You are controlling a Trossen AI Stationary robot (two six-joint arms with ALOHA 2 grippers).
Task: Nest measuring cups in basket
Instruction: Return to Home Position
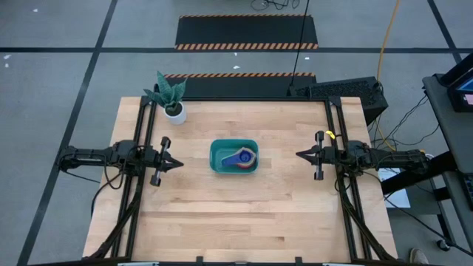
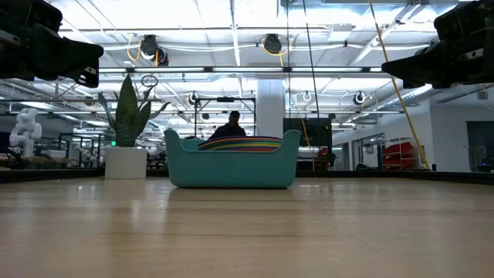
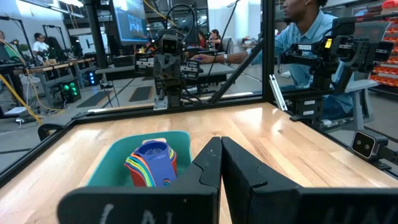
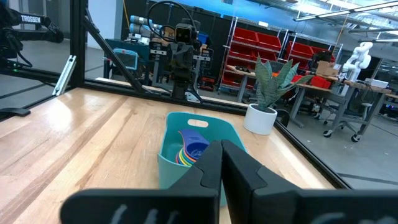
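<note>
Light wood counter (image 1: pixel 244 222) with black frame rails. Grey taped floor all round, and two hazard-striped mats (image 1: pixel 247 33) at 12 o'clock. A person (image 3: pixel 308 31) sits just beyond the counter.

One teal basket (image 1: pixel 213 154) dead centre, long axis 9–3. Inside it is one nested stack of measuring cups (image 1: pixel 242 157), dark blue on top. Can't count the individual cups. Handles point to 9. One potted plant (image 1: pixel 174 109) at about 10–11.

Left claw (image 1: pixel 179 162) at 9, right claw (image 1: pixel 298 154) at 3. Both pinched closed, empty, raised off the counter, well apart from the basket.
</note>
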